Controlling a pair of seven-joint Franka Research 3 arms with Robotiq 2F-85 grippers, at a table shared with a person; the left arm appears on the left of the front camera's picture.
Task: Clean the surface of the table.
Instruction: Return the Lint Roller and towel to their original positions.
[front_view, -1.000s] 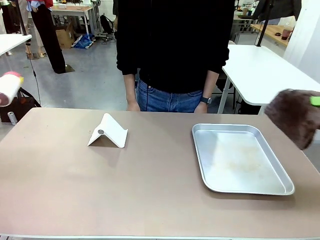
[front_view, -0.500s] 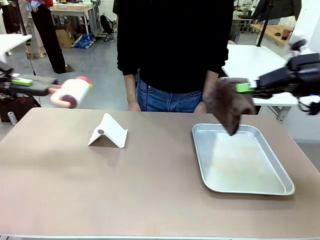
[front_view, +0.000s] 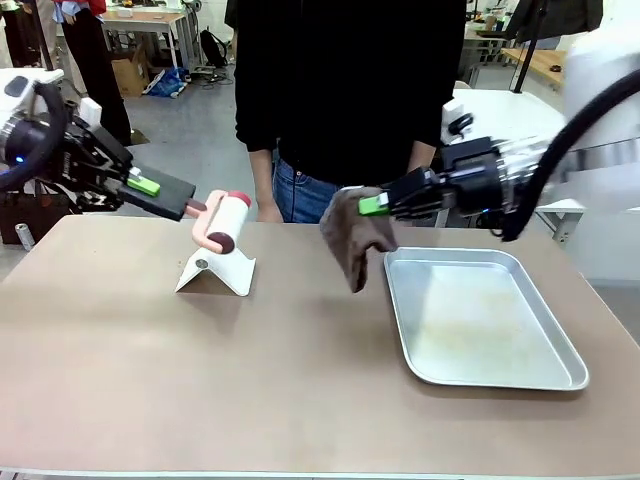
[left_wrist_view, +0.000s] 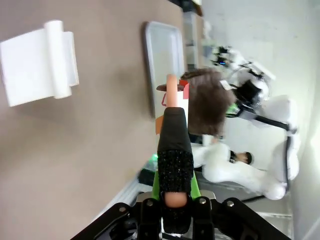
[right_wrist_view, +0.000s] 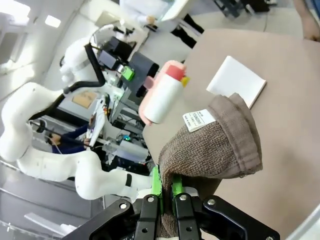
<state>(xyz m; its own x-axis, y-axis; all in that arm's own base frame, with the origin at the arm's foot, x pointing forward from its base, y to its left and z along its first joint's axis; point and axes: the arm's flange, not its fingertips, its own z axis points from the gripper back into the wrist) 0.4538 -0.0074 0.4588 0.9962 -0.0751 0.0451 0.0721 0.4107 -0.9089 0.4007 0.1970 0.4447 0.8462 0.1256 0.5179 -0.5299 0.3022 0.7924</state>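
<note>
The beige-brown table (front_view: 300, 390) spans the front view. My left gripper (front_view: 147, 186) is shut on the black handle of a lint roller (front_view: 224, 223), whose white and pink roll hangs just above a white folded stand (front_view: 216, 266). My right gripper (front_view: 372, 205) is shut on a brown cloth (front_view: 354, 243), which dangles above the table just left of the silver tray (front_view: 480, 372). The left wrist view has the lint roller handle (left_wrist_view: 174, 150) in my left gripper (left_wrist_view: 175, 212), with the cloth (left_wrist_view: 207, 107) beyond. In the right wrist view the cloth (right_wrist_view: 215, 145) drapes from my right gripper (right_wrist_view: 167, 196).
A person in a black top stands at the far edge, hands (front_view: 266, 212) by the table rim. The tray sits at the right, the white stand (left_wrist_view: 40, 62) at the left. A white-topped table (front_view: 520, 140) stands behind on the right.
Both arms have swung in from the sides over the table: the left with the lint roller to above the white stand, the right with the cloth past the tray towards the middle.
</note>
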